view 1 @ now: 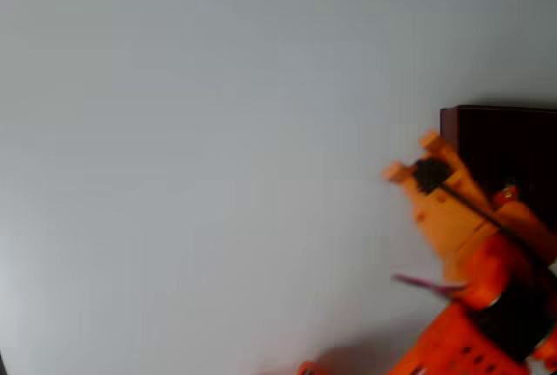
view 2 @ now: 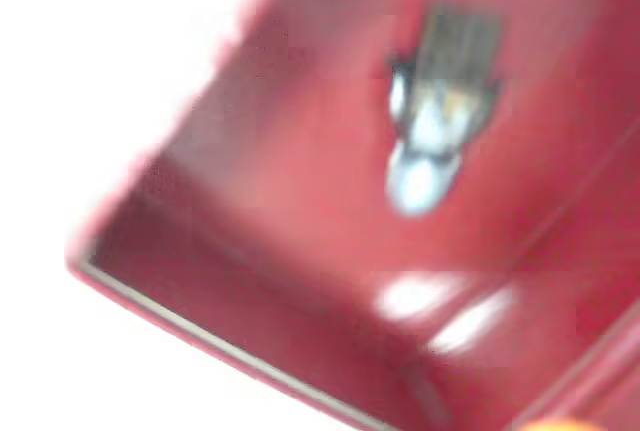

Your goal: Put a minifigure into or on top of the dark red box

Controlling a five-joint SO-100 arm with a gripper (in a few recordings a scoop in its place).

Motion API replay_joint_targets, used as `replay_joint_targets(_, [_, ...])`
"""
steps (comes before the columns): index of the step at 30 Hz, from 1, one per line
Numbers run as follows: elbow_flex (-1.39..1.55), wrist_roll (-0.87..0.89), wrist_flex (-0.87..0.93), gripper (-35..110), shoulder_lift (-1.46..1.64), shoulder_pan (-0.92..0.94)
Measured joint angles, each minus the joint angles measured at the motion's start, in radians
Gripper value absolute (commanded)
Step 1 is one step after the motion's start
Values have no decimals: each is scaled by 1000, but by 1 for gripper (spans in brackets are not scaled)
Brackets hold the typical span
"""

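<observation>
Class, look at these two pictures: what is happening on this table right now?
An orange robot arm reaches over the left edge of a dark red box at the right side of the overhead view. Its gripper sits just outside the box's left wall, fingers apart with nothing between them. The blurry wrist view looks down into the box, where a small grey and whitish minifigure lies on the red floor. The minifigure seems to be in the box already.

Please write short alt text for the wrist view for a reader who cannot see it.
A blurred minifigure, greyish with a pale whitish end, lies on the floor inside the dark red box. Glossy highlights show beside it, and a box corner sits at lower left.
</observation>
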Motion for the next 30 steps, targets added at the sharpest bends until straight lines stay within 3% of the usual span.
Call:
replay_joint_targets(9, [557, -112, -6, 2, 795, -525])
replay_joint_targets(21, [1049, -32, -92, 0, 1212, -1129])
replay_joint_targets(30, [1362, 57, -181, 0, 1436, -1287])
